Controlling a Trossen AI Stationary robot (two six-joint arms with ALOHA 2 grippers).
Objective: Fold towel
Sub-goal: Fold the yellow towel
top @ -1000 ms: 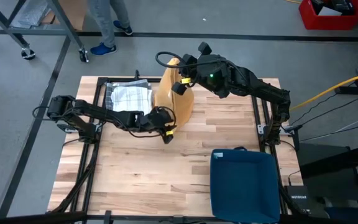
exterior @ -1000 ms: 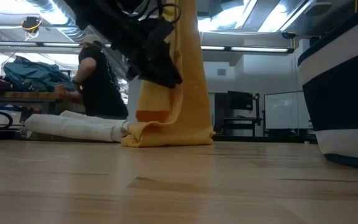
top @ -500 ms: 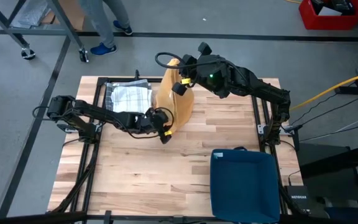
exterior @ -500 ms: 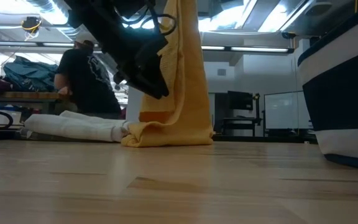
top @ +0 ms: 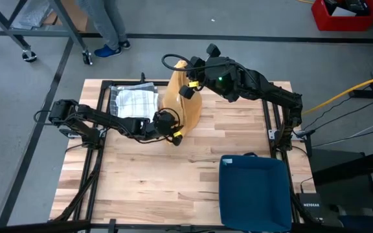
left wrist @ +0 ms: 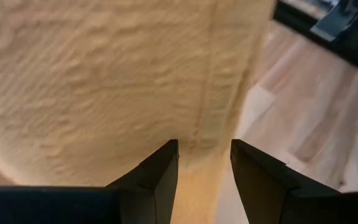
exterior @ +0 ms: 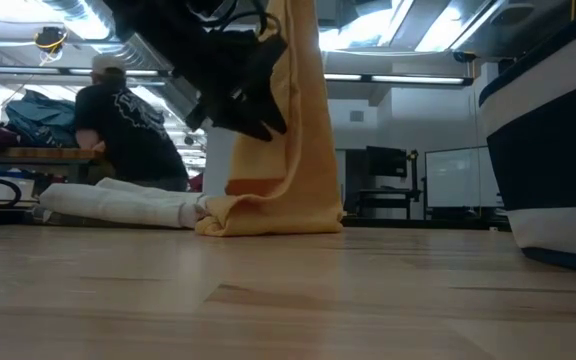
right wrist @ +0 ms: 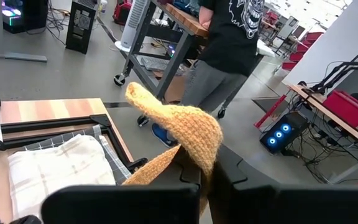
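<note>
Yellow towel (top: pixel 185 103) held up by one corner at 12 o'clock of the table (top: pixel 141 188); free edge to be pinched next.
Right tool (top: pixel 188 83) is clamped on the top corner, towel hung upright, bottom bunched on the table beside the white cloth (top: pixel 135 100) at 11 o'clock. Left tool (top: pixel 172 133) is set part-open at the hanging side edge, hem seen between its fingers (left wrist: pixel 160 171), not yet gripped. The hem should be seated deep between the jaws before closing, a single layer taken, and the top grip kept firm.
</note>
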